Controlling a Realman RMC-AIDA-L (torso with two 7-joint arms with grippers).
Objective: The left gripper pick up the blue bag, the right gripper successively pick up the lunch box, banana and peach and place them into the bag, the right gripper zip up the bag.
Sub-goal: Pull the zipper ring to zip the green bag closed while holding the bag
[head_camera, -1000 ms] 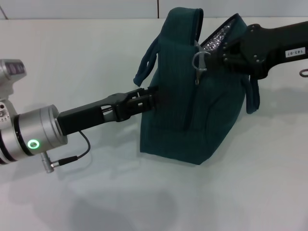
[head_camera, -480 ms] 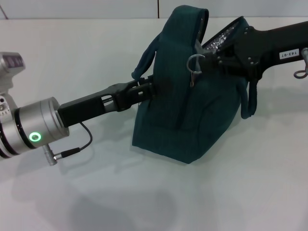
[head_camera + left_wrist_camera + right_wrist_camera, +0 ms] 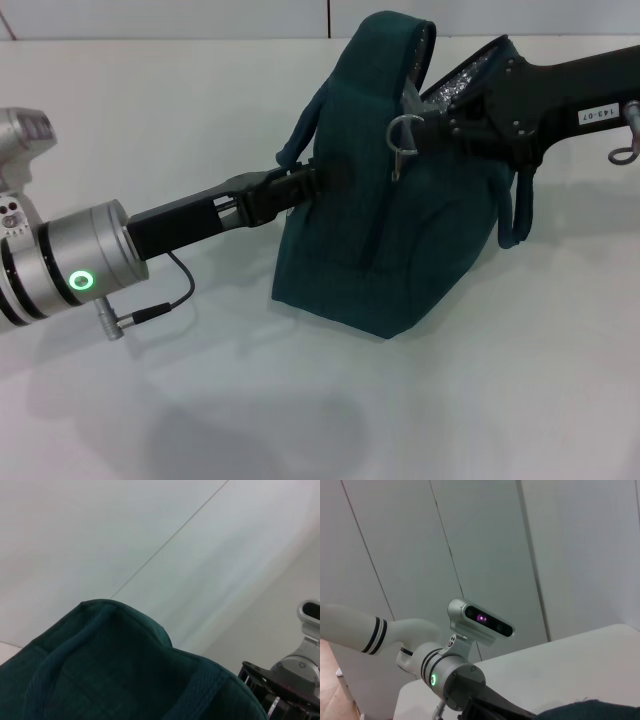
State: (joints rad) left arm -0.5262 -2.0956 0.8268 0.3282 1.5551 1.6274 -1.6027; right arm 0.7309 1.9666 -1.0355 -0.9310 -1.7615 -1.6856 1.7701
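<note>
blue bag (image 3: 400, 240) sits on the white table (image 3: 200, 110), tilted, w/ its base resting on the tabletop and its upper end leaning toward the far side. top opening is partly parted, w/ silvery lining (image 3: 460, 80) showing at the upper right of the bag. a metal zip pull ring (image 3: 405, 135) hangs on the bag's front face just below the opening. one strap (image 3: 305, 125) loops down the bag's left flank, another strap (image 3: 520, 205) hangs off its right flank.

left gripper (image 3: 305, 185) reaches in from the bag's left side and its tip is pressed into the fabric at the left flank, just under the strap; fingers are buried in the cloth so can't tell how wide they stand or if they truly pinch it. left arm's silver wrist w/ green ring light (image 3: 82, 280) is well left of the bag, nearer the camera.

right gripper (image 3: 440, 120) comes in from the bag's right, at the top opening beside the zip pull; fingertips are closed on the pull's ring, holding it.

left wrist view: bag's dark teal top edge (image 3: 115, 655) fills the lower part. right wrist view: only the left arm (image 3: 450, 670) and a sliver of the bag (image 3: 590, 711).
</note>
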